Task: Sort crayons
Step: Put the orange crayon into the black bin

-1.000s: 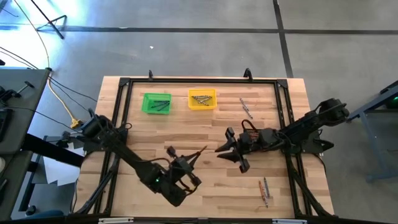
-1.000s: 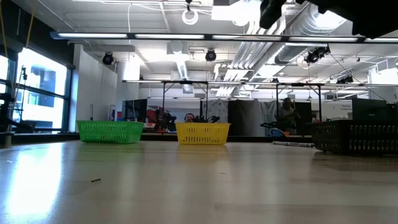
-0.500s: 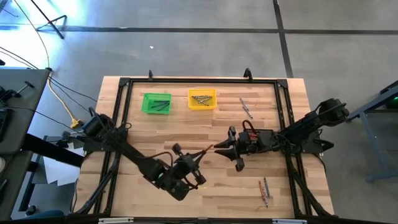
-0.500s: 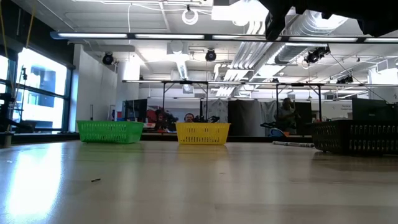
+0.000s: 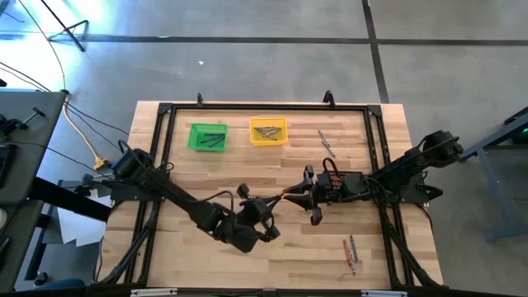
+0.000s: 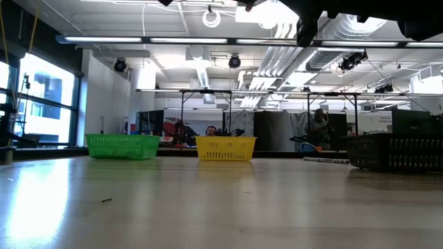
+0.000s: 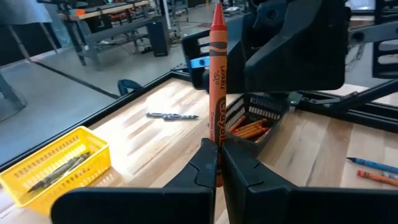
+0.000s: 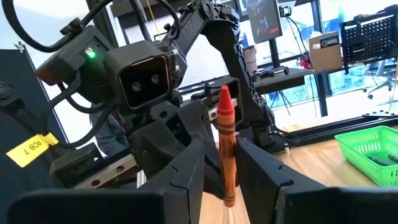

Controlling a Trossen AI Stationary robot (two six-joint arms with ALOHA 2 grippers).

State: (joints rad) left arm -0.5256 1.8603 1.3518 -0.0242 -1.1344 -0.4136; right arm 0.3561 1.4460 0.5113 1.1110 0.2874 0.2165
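Wood-plank table [image 5: 206, 177], matt; paper-wrapped orange-red crayon [image 7: 216, 93]; plastic mesh bins [image 5: 268, 131].

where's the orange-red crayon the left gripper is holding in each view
high view: thin orange-red crayon mid-table, between the left gripper and the right gripper.
low view: not in it.
left wrist view: upright at centre, pinched at its base by the shut fingers.
right wrist view: upright at centre, between the right gripper's open fingers, apparently not yet gripped.
shared landmark: the yellow bin, also in the left wrist view and low view.
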